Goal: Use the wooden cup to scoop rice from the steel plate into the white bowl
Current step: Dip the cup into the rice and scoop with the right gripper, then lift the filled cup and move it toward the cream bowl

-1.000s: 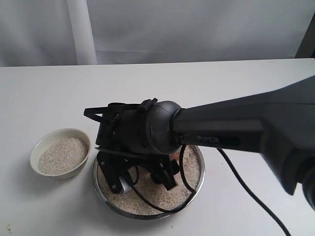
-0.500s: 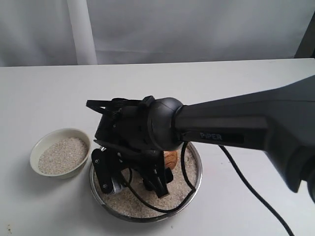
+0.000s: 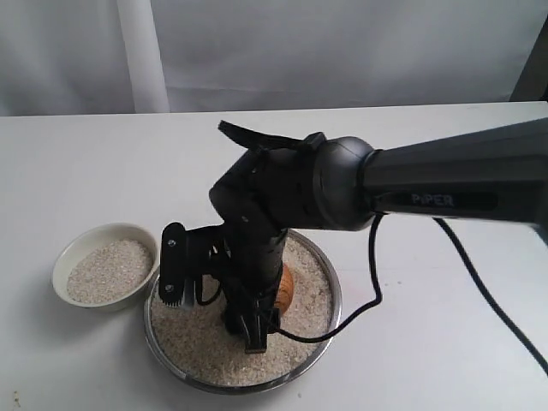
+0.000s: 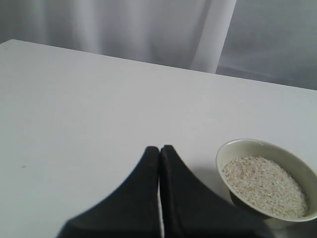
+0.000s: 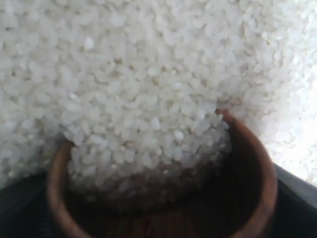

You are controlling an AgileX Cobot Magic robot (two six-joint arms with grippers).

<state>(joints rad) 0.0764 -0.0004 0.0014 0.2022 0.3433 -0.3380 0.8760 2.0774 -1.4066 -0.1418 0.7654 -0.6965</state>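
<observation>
While sideways, wooden cup (image 5: 247, 193) mouth-first into rice (image 5: 148, 74).

Right end effector (image 3: 259, 315) in rice (image 3: 199, 344) on steel plate (image 3: 337, 293), wooden cup (image 3: 286, 288) (mostly hidden) alongside; white bowl (image 3: 62, 257) near.

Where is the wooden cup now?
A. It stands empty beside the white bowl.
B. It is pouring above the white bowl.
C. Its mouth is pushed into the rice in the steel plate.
C: the right wrist view shows rice heaped into the wooden cup, low in the steel plate.
</observation>
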